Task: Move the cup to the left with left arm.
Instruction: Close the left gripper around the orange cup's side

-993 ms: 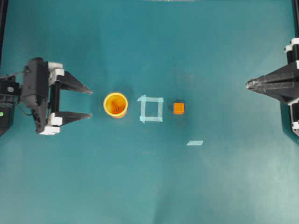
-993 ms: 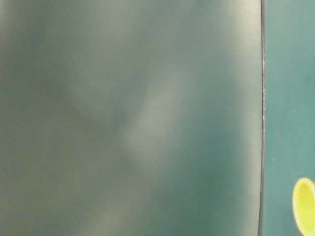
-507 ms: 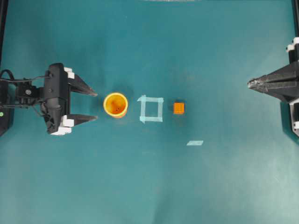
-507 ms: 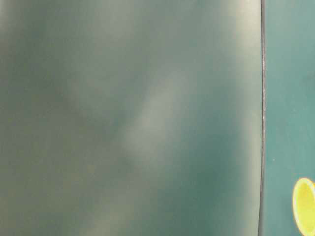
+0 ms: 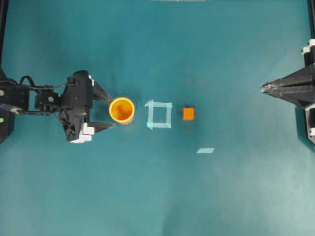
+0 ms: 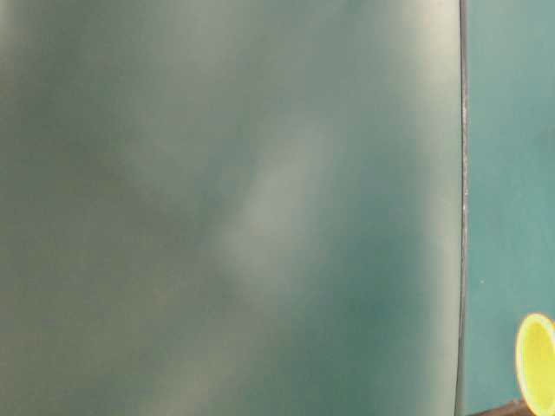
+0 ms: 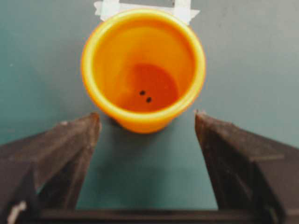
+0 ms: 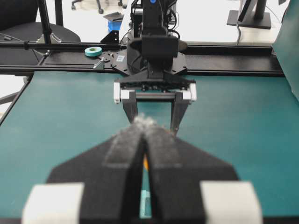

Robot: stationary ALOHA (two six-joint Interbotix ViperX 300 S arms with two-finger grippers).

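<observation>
Near the bench's (image 5: pixel 157 196) left edge, our left gripper (image 5: pixel 109 112) spreads its 2 fingers (image 7: pixel 70 140) wide just short of the cup (image 5: pixel 121 109), which stands upright beside a tape square (image 5: pixel 159 114); an orange cube (image 5: pixel 188 113) follows, then our right gripper (image 5: pixel 263 88), fingers together.

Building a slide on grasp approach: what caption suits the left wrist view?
Open left gripper lined up just short of the upright orange cup, pale tape square behind it.
</observation>
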